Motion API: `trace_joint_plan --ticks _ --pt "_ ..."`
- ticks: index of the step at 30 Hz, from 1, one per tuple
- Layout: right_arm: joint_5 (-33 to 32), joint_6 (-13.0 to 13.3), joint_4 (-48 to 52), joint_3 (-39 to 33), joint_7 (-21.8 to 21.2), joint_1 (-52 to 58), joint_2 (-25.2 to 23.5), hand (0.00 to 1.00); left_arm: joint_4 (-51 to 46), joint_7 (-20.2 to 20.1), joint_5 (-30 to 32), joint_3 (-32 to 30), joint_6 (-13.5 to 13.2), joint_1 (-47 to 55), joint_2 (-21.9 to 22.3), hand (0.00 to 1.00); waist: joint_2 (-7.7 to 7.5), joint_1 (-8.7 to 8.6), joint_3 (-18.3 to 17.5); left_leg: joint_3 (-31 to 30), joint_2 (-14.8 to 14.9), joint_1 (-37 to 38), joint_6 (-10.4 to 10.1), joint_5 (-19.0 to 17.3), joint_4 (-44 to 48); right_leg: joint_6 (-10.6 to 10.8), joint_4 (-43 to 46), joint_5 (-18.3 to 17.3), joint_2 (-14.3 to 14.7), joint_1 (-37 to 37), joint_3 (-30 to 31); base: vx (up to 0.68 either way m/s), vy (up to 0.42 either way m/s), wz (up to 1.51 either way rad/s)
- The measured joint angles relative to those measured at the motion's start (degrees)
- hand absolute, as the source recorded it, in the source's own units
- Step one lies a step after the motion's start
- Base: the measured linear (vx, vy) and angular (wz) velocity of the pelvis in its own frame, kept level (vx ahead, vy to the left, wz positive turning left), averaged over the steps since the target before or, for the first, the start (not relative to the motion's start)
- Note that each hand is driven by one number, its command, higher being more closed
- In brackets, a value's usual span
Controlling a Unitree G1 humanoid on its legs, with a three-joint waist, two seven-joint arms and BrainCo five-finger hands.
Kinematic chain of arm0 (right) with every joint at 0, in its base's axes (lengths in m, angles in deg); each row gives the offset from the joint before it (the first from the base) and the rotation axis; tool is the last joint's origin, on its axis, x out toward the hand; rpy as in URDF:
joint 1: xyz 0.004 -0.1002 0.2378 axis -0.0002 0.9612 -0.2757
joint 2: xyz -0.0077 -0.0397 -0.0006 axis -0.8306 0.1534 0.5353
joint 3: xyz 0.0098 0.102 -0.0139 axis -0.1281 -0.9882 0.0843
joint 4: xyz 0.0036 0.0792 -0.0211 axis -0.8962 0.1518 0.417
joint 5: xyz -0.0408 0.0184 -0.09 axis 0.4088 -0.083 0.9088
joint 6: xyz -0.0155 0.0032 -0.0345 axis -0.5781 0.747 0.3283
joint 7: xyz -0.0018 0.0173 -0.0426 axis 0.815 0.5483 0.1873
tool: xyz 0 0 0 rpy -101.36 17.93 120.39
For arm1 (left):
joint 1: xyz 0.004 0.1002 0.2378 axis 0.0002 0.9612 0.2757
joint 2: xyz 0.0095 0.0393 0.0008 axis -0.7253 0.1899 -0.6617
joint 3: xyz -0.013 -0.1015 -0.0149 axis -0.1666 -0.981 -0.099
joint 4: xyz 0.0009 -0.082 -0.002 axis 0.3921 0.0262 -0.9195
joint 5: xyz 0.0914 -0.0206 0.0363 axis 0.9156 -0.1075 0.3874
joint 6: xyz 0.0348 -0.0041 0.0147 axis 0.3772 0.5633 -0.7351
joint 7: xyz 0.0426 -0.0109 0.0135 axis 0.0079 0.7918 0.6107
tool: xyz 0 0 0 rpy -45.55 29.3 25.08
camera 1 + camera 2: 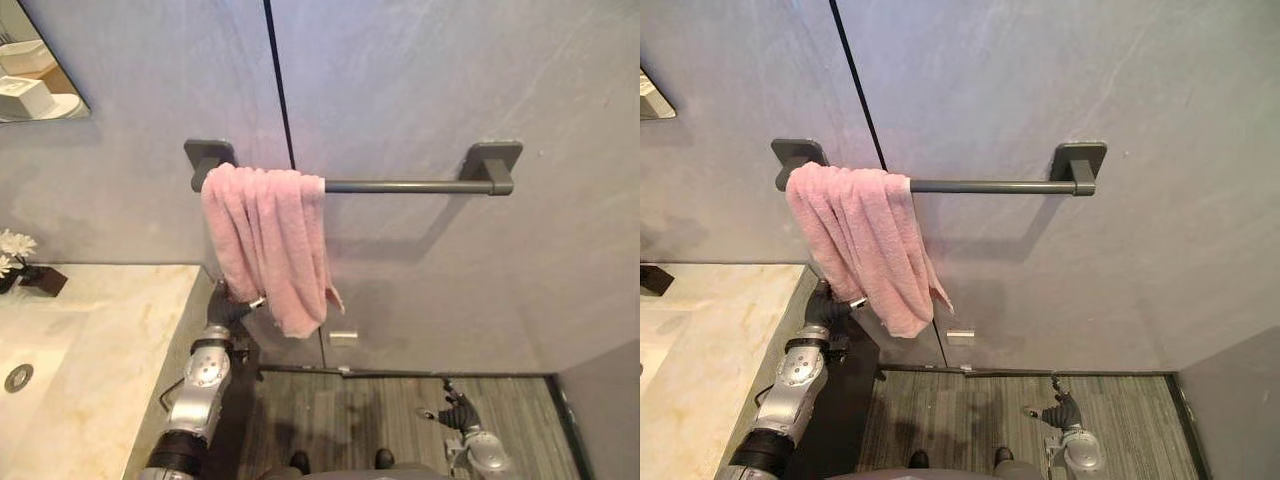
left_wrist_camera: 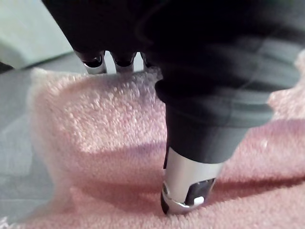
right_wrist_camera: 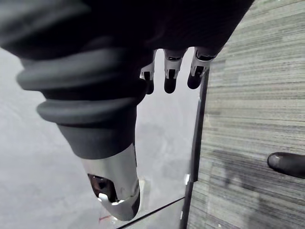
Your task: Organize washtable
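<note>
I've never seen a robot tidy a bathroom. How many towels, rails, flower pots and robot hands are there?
Towels: 1, pink towel draped over the bar's left end.
Rails: 1, grey towel bar.
Flower pots: 1, dark flower pot on the counter.
Robot hands: 2, left hand pinching the towel's lower edge, right hand open, low.
Total: 5.

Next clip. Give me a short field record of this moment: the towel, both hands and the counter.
towel: pink towel draped over the wall bar, bunched at the bar's left end
bar: grey, horizontal, its right part bare
left hand: up at the towel's lower edge, thumb on the front face, fingers behind, pinching the cloth
right hand: low over the floor, fingers relaxed, holding nothing
counter: pale stone washtable at left, with white flowers at its back edge and a basin drain
</note>
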Motion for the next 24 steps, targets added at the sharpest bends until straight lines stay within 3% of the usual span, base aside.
trace_joint_plan --ticks 7,12,17,24 --pt "1.04 -0.44 0.32 1.22 0.04 -0.14 -0.02 0.0 0.02 -0.02 1.37 1.65 0.0 -0.78 0.01 1.0 -0.84 -1.45 -0.47 1.48 -0.04 0.15 -0.03 0.02 -0.37 0.21 -0.57 0.66 0.09 -0.31 1.93 0.0 -0.004 -0.15" --pt "0.96 -0.33 14.12 3.65 -0.02 0.09 0.46 0.0 -0.01 -0.02 1.35 1.71 -0.01 -0.65 0.03 1.0 -1.03 -1.38 -0.58 1.54 -0.13 0.47 0.06 -0.05 -0.36 0.33 -0.52 0.82 0.06 -0.34 2.74 -0.01 -0.003 -0.07" --pt "0.12 1.81 28.58 9.87 -2.21 -3.69 2.34 0.0 -0.14 0.0 1.35 1.71 -0.04 -0.13 -0.01 1.0 -1.36 -0.19 -0.79 1.51 -0.11 0.52 0.07 -0.04 -0.18 0.3 -0.61 1.43 0.08 -0.33 3.02 -0.06 -0.01 -0.02" --pt "-0.71 3.62 35.18 14.89 -2.47 -11.22 3.82 0.0 -1.17 0.39 1.36 2.51 -0.08 -0.06 0.02 1.0 -1.6 0.93 -0.96 1.44 0.06 -0.17 0.08 -0.03 -0.14 0.25 -0.62 1.53 -0.06 -0.95 3.26 -0.05 -0.007 0.0"
